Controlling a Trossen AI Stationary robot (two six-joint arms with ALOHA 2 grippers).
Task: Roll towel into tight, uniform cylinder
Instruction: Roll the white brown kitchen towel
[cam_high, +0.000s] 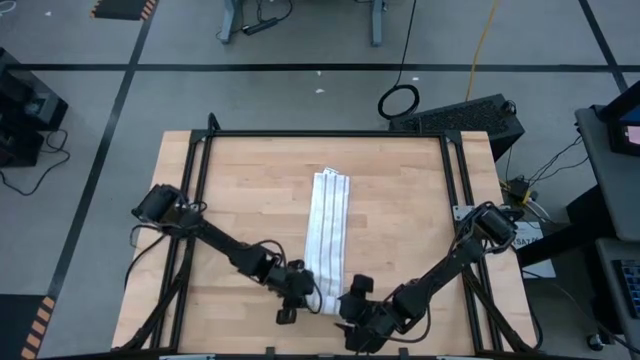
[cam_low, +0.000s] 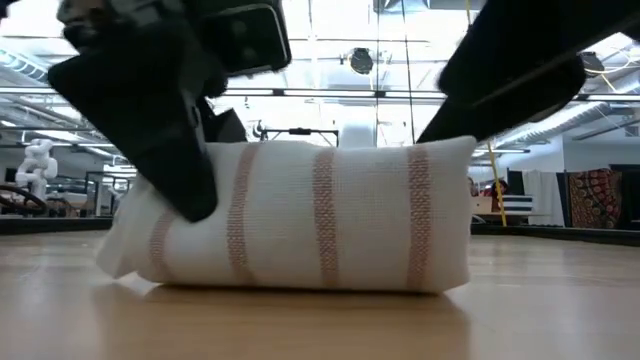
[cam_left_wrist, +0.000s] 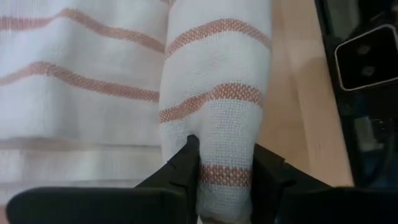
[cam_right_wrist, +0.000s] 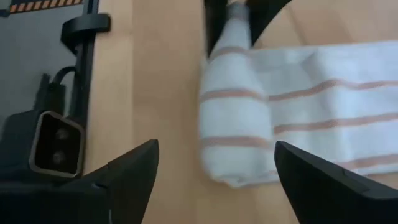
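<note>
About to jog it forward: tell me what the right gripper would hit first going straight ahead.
Probably the rolled end of the towel, lying between and ahead of the right gripper's open fingers; depth is uncertain.

Even, bright overhead light fills the high view; the wooden table (cam_high: 400, 230) reads warm and flat, with only faint shadows under the arms. In the low view the ceiling lamps and far windows glare white, so the near arm parts turn into black silhouettes, and the towel (cam_low: 300, 215) throws a soft shadow on the wood. Both wrist views are soft with blur, perhaps from closeness; the weave stays legible, while the dark fingers (cam_left_wrist: 180, 171) lose detail.
</note>
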